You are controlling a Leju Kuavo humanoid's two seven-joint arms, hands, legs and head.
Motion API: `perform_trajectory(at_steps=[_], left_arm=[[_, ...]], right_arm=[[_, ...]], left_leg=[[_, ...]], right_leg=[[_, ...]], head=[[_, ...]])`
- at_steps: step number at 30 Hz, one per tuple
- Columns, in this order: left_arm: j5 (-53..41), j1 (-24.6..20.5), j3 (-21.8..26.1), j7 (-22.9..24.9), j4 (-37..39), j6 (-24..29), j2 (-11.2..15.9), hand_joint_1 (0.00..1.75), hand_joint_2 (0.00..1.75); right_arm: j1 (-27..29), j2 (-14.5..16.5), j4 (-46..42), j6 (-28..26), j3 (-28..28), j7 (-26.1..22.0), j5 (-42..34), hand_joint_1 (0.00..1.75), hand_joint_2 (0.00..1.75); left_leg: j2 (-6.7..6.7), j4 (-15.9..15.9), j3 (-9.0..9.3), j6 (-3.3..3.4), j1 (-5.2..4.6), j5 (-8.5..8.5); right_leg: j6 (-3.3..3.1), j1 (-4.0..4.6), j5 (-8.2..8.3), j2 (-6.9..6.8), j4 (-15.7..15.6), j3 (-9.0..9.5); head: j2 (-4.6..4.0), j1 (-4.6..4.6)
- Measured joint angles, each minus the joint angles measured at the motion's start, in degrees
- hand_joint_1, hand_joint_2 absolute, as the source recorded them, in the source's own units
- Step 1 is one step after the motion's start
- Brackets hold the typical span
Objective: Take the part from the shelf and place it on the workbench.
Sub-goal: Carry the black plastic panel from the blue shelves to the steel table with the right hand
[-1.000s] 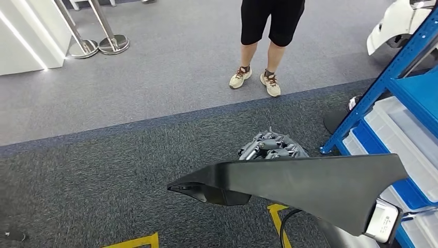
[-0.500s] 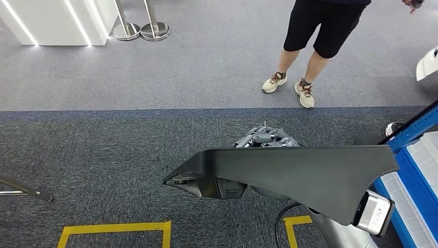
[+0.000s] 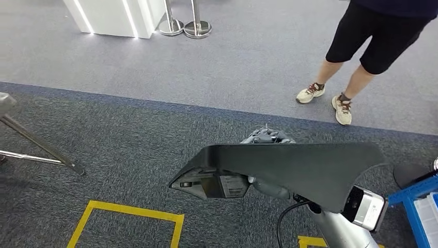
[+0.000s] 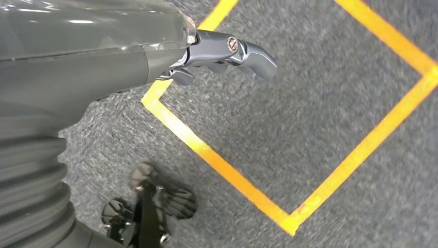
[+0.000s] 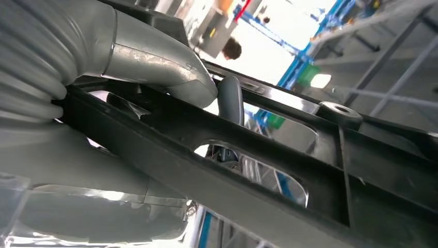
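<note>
i'm on the carry step; my right hand [image 3: 268, 138] grips the long black plastic part [image 3: 289, 168]; left hand [image 4: 227, 49] hangs empty, fingers apart; next i must find the tabletop.

The long black plastic part [image 3: 299, 168], flat and smooth on top with a pointed, ribbed left end, lies roughly level above the dark carpet. The right hand [image 3: 268, 138] grips it from beneath, near its middle.

Black part [image 3: 304, 168], seemingly speckled grey carpet [image 3: 129, 150], yellow tape [image 3: 129, 212].
</note>
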Motion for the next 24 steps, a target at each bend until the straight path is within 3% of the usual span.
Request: perform_trajectory(at_steps=[2,3,4,6,8,9,11,13,15,17,18,19,20,22,24], left_arm=[[-0.1,-0.1,0.0,0.0,0.0,-0.1,0.0,0.0,1.75],[-0.1,0.0,0.0,0.0,0.0,-0.2,0.0,0.0,1.75],[-0.2,0.1,0.0,0.0,0.0,-0.2,0.0,0.0,1.75],[-0.7,0.2,0.0,0.0,0.0,-0.1,0.1,0.0,1.75],[-2.5,0.1,-0.3,0.9,0.0,0.7,0.1,0.0,1.75],[-4.3,0.3,-0.8,1.8,0.0,1.8,0.1,0.0,1.75],[-8.4,0.8,-2.4,4.2,0.0,4.3,0.3,0.0,1.75],[-12.3,1.2,-4.5,6.6,0.0,6.6,0.5,0.0,1.75],[-17.0,1.3,-7.2,9.6,0.0,8.8,0.8,0.0,1.75],[-22.0,1.4,-10.6,12.7,0.0,10.4,1.3,0.0,1.75],[-23.9,1.5,-12.2,13.8,0.0,10.9,1.4,0.0,1.75],[-25.3,1.6,-13.8,14.6,0.0,11.2,1.6,0.0,1.75],[-26.0,1.7,-15.1,15.1,0.0,11.4,1.7,0.0,1.75],[-26.6,1.8,-17.1,15.6,0.0,11.5,1.9,0.0,1.75],[-27.0,1.9,-18.5,15.8,0.0,11.8,2.0,0.0,1.75]], right_arm=[[0.2,-0.1,0.2,0.2,0.0,0.0,0.0,1.75,1.75],[0.3,-0.2,0.3,0.4,0.0,0.0,0.0,1.75,1.75],[0.3,-0.2,0.4,0.5,-0.1,-0.1,-0.1,1.75,1.75],[0.3,-0.5,0.4,0.8,-0.4,-0.3,-0.6,1.75,1.75],[0.2,-0.8,0.5,1.4,-0.9,-0.5,-1.0,1.75,1.75],[0.1,-1.0,0.5,1.7,-1.1,-0.5,-1.1,1.75,1.75],[0.0,-1.0,0.5,2.0,-1.4,-0.5,-1.2,1.75,1.75],[-0.1,-1.1,0.5,2.0,-1.5,-0.4,-1.2,1.75,1.75],[-0.1,-1.1,0.5,1.9,-1.6,0.0,-1.2,1.75,1.75],[0.2,-1.1,0.5,1.6,-1.7,0.5,-0.9,1.75,1.75],[0.3,-1.1,0.5,1.5,-1.7,0.7,-0.8,1.75,1.75],[0.4,-1.1,0.5,1.4,-1.7,0.8,-0.7,1.75,1.75],[0.5,-1.1,0.4,1.4,-1.8,0.8,-0.6,1.75,1.75],[0.5,-1.1,0.2,1.4,-1.8,0.9,-0.5,1.75,1.75],[0.6,-1.1,-0.1,1.3,-1.9,0.9,-0.5,1.75,1.75]], left_leg=[[0.96,6.4,-2.96,-0.37,0.18,-2.4],[1.16,6.9,-3.07,-0.51,0.26,-2.12],[1.42,5.1,-2.02,-0.58,0.32,-0.91],[3.26,-2.8,2.43,-0.4,0.16,2.23],[4.83,-8.3,5.4,0.45,-0.22,3.58],[4.97,-9.1,5.69,0.94,-0.44,3.44],[3.67,-9.2,5.64,1.7,-0.48,3.58],[2.52,-9.6,5.84,2.32,-0.32,3.81],[1.3,-9.8,5.92,2.71,-0.22,3.99],[-0.18,-9.7,5.89,2.87,-0.27,4.02],[-1.0,-9.7,5.9,2.88,-0.28,4.02],[-1.87,-9.6,5.94,2.85,-0.27,4.01],[-2.75,-9.5,5.97,2.79,-0.25,3.98],[-4.39,-9.1,5.81,2.46,-0.24,3.87],[-5.78,-8.9,5.4,1.81,-0.16,3.89]], right_leg=[[-0.11,0.2,-0.18,-1.89,0.1,0.02],[-0.06,0.25,-0.29,-2.76,0.1,0.05],[0.04,0.27,-0.43,-3.54,0.2,0.11],[0.41,0.36,-0.87,-5.02,0.4,0.33],[0.93,0.65,-1.35,-6.26,0.8,0.5],[1.21,0.8,-1.52,-6.82,0.8,0.58],[1.79,0.75,-1.8,-7.45,0.9,0.79],[2.41,0.35,-3.3,-4.95,2.8,0.18],[2.69,0.02,-6.84,-1.33,9.4,-2.99],[2.73,0.01,-9.43,-0.23,17.0,-7.04],[2.71,0.0,-9.16,-0.14,18.3,-8.01],[2.61,-0.03,-7.74,-0.02,17.3,-7.84],[2.46,-0.1,-5.44,0.47,14.0,-6.58],[2.19,-0.36,-1.56,3.1,5.9,-3.26],[2.03,-0.38,-0.56,4.66,2.3,-1.75]], head=[[0.0,0.01],[0.0,0.0],[0.0,0.0],[0.0,0.0],[0.0,0.01],[0.0,0.01],[0.0,0.01],[0.0,0.02],[0.0,0.02],[0.0,0.02],[0.0,0.02],[0.0,0.02],[0.0,0.02],[0.0,0.02],[0.0,0.02]])
